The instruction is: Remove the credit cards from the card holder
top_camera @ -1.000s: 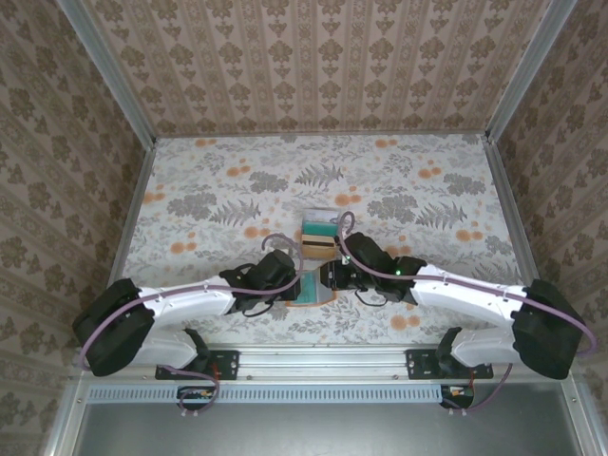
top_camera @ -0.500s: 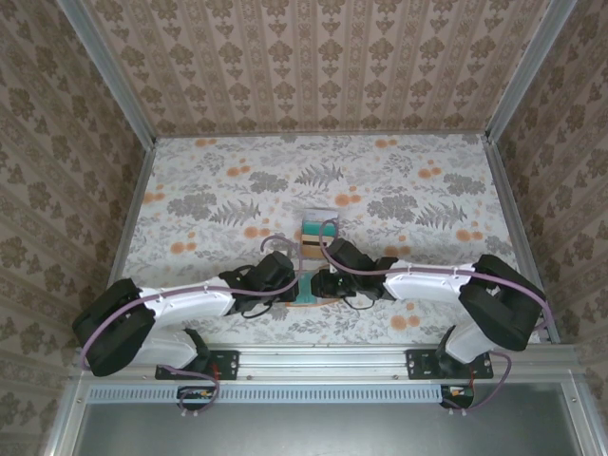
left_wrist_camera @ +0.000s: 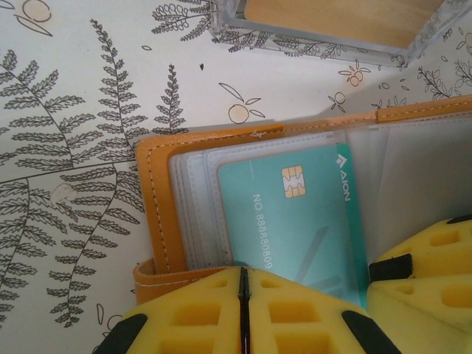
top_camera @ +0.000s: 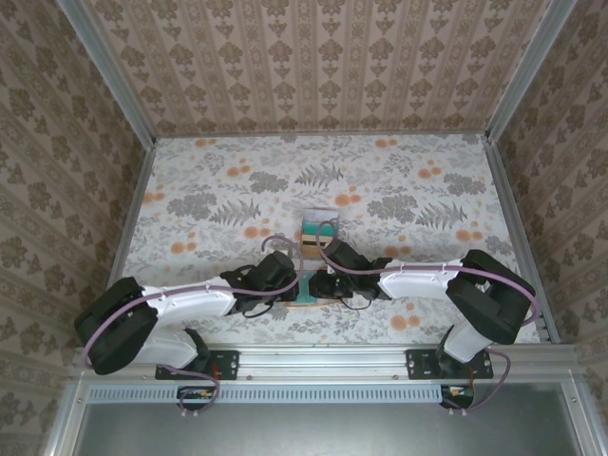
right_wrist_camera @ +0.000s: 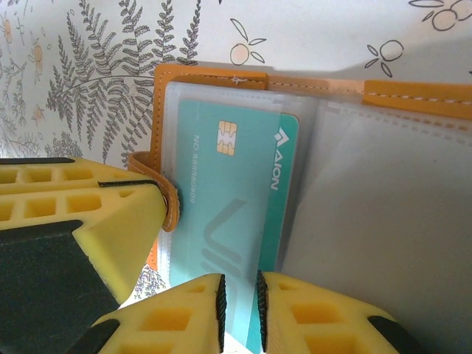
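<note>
The orange card holder lies open on the table, near the front edge between the two arms. A teal credit card sits in its clear left pocket, partly slid toward the centre fold. My left gripper is shut on the holder's orange strap, which curls up at its fingertip. My right gripper is over the teal card's near end, its pads a narrow gap apart with the card's face showing between them. Further back in a clear box lie cards, one teal and one orange-tan.
The floral tablecloth spreads wide behind and to both sides. Patterned walls with metal rails close in the table. The two grippers' yellow fingers nearly touch above the holder. The tan card in the clear box lies just beyond the holder's far edge.
My right arm folded in and its gripper lowered onto the holder, next to the left gripper. The left gripper stayed in place and its jaws closed fully.
</note>
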Robot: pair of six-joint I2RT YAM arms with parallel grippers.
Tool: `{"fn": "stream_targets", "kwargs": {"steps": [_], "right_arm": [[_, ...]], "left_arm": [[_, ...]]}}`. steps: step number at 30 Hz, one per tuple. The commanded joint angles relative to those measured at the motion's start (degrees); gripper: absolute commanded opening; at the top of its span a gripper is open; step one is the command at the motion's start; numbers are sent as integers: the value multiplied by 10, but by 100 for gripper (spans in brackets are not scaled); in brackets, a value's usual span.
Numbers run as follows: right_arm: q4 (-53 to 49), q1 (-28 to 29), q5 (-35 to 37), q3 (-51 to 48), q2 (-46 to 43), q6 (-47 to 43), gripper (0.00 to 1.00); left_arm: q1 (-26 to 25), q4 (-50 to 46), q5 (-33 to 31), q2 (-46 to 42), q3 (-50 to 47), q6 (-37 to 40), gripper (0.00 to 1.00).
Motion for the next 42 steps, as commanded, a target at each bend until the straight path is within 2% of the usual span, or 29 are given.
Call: {"fn": "stream_targets", "kwargs": {"steps": [1, 10, 32, 38, 42], "right_arm": [[-24, -5, 19, 5, 6, 10, 22], [-63, -5, 41, 13, -10, -4, 24], [2, -8, -15, 13, 22, 11, 20], [5, -9, -17, 13, 24, 13, 14], [-6, -10, -5, 10, 19, 16, 3]], "left_arm": [[3, -14, -1, 13, -13, -6, 10], [3, -31, -13, 13, -12, -3, 9], [-5, -18, -8, 17, -12, -8, 8], [-7, -17, -8, 19, -10, -7, 8], [-6, -19, -12, 18, -11, -5, 7]]}}
